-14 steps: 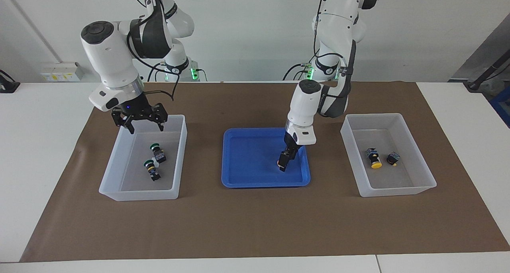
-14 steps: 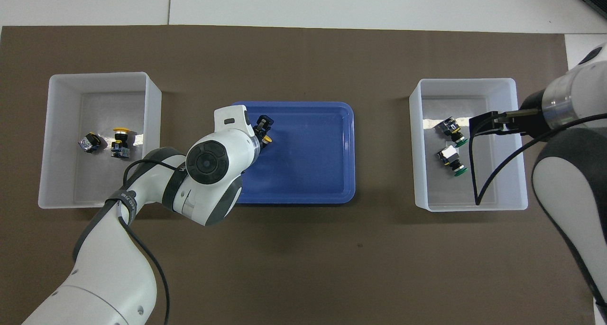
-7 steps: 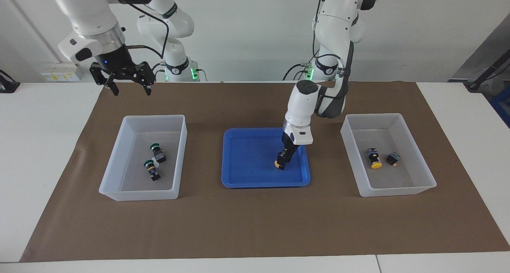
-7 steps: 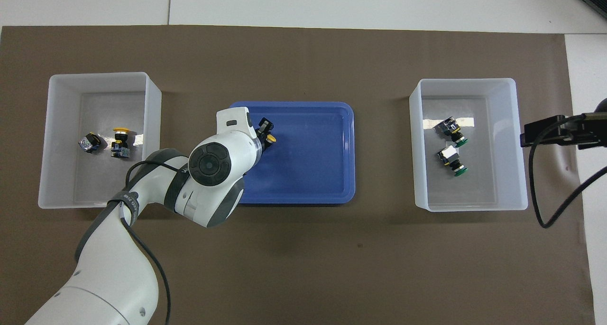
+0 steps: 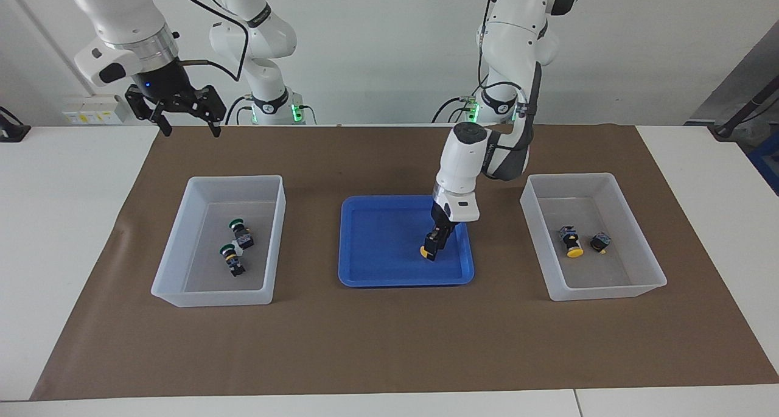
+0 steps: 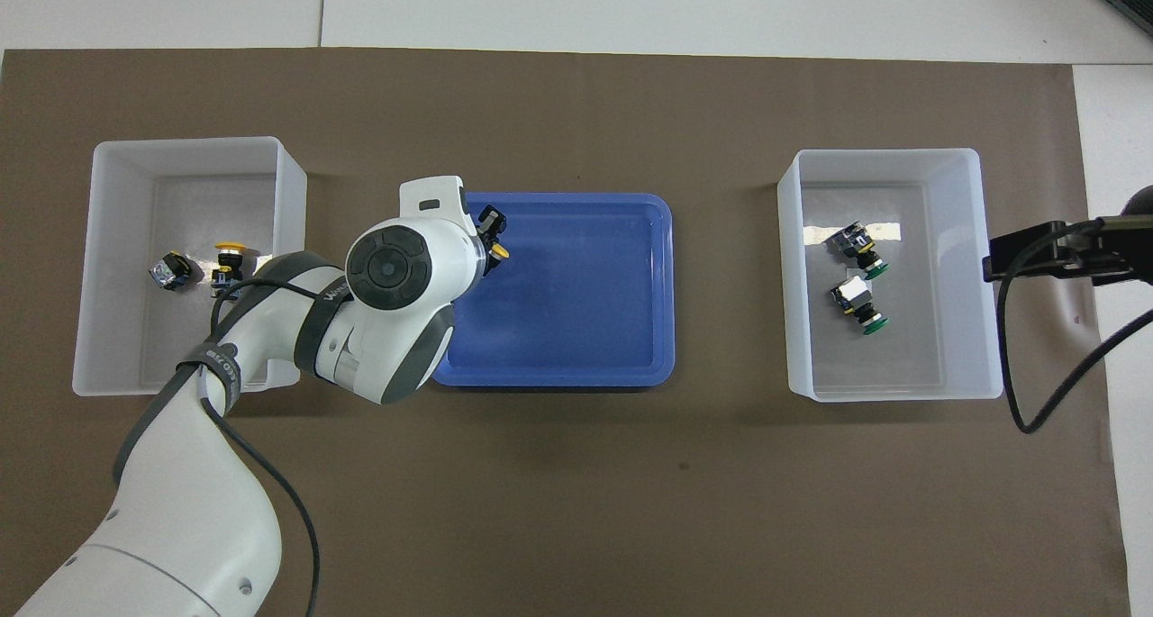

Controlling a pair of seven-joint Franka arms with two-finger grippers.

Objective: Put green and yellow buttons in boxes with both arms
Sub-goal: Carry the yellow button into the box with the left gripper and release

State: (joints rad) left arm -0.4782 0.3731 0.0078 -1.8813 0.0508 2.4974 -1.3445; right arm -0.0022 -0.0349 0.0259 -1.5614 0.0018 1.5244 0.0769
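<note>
My left gripper (image 5: 433, 245) is shut on a yellow button (image 5: 424, 251) and holds it just above the blue tray (image 5: 377, 240); it also shows in the overhead view (image 6: 491, 240) with the button (image 6: 498, 254). Two yellow buttons (image 5: 571, 242) (image 6: 230, 262) lie in the box (image 5: 608, 289) at the left arm's end. Two green buttons (image 5: 240, 231) (image 6: 861, 303) lie in the box (image 5: 210, 295) at the right arm's end. My right gripper (image 5: 182, 117) is open and empty, high over the mat's edge beside that box.
The blue tray (image 6: 585, 293) sits between the two boxes (image 6: 189, 141) (image 6: 887, 153) on a brown mat (image 5: 389, 344). In the overhead view the right gripper (image 6: 1002, 262) and its cable hang just outside the box with green buttons.
My right gripper rose from above the box with green buttons and drew back toward the robots. My left gripper closed on the yellow button and stayed in about the same place.
</note>
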